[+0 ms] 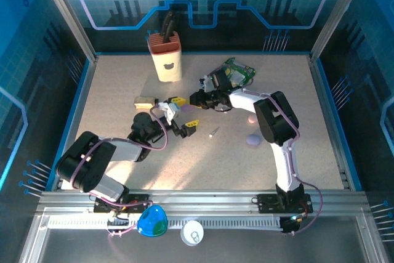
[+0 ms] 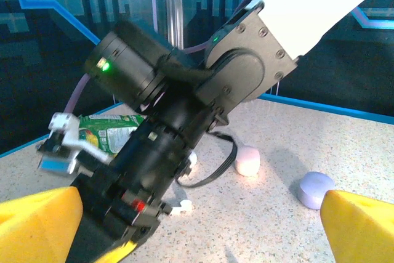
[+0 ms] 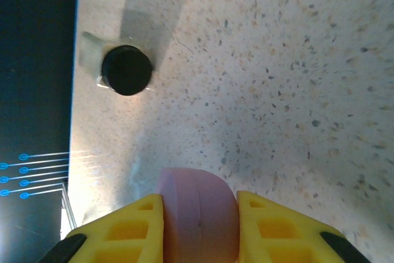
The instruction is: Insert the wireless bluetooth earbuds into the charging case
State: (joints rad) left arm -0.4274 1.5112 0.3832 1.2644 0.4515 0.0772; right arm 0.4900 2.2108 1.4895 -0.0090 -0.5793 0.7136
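The right hand [image 3: 200, 196] is clamped on a lilac-pink case [image 3: 200, 229], its yellow pads flat against two opposite sides, over the middle of the bench [image 1: 221, 164]. The left hand [image 2: 202, 195] is close by, its fingers spread wide with nothing between them. A pink pebble [image 2: 248, 160] and a purple pebble [image 2: 315, 189], likely cases too, lie near each other on the bench, off to the right of both hands. I cannot pick out the earbuds for certain. A tiny white bit [image 1: 213, 131] lies loose between the hands and the pebbles, too small to tell what it is. I judge an earbud to be very light, hard and glossy, with rounded sides that would squirt out of a hard pinch. It wants a gentle grip at the very fingertips, across its broadest part, leaving free the end that enters the socket. The case looks like a stiff, smooth, light shell that would skate if nudged. A faint line runs down its middle between the pads. If that is the lid seam, this grip presses lid to base, and a hold on the base alone would serve better.
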